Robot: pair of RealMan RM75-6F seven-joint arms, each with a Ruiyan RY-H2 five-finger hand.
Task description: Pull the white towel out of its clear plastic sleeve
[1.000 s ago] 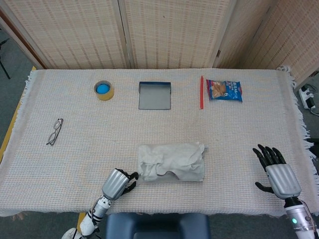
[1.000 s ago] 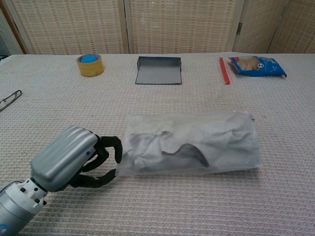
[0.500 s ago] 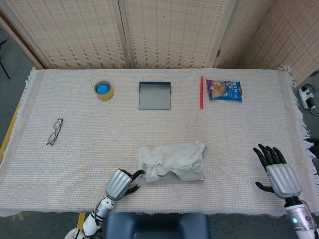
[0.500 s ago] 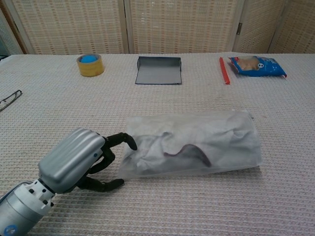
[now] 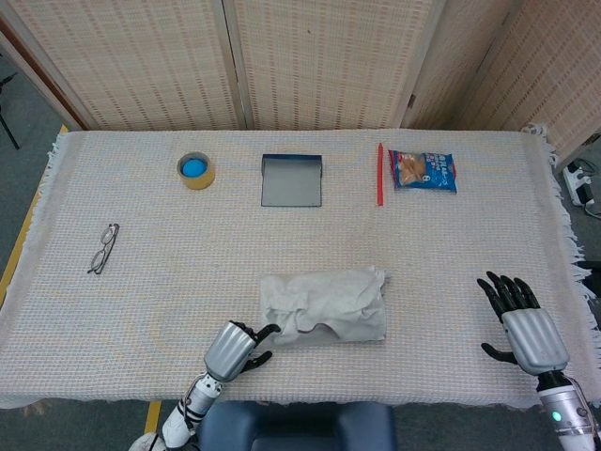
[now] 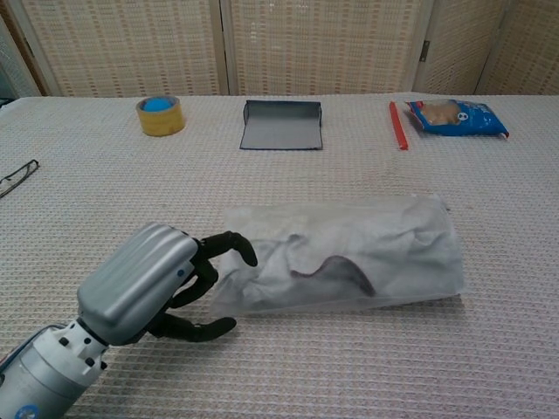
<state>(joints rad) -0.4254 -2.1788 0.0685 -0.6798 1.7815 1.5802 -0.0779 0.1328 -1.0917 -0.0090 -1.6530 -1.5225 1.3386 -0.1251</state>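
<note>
The white towel, crumpled inside its clear plastic sleeve (image 5: 322, 306), lies flat near the table's front middle; the chest view shows the sleeve (image 6: 349, 253) up close. My left hand (image 5: 235, 349) sits at the sleeve's left end. In the chest view the left hand (image 6: 144, 288) has its fingers (image 6: 229, 246) spread, one lying on the sleeve's near-left corner and the thumb on the cloth in front of it. Nothing is pinched that I can see. My right hand (image 5: 521, 324) rests open, palm down, at the front right, far from the sleeve.
Along the back stand a yellow tape roll (image 5: 195, 170), a grey open box (image 5: 291, 180), a red stick (image 5: 379, 174) and a blue snack bag (image 5: 423, 171). Glasses (image 5: 103, 247) lie at the left. The table's front edge runs just behind both hands.
My left hand has slid right towards the sleeve and its curled fingers have opened out onto the sleeve's left corner. The sleeve and right hand have not moved.
</note>
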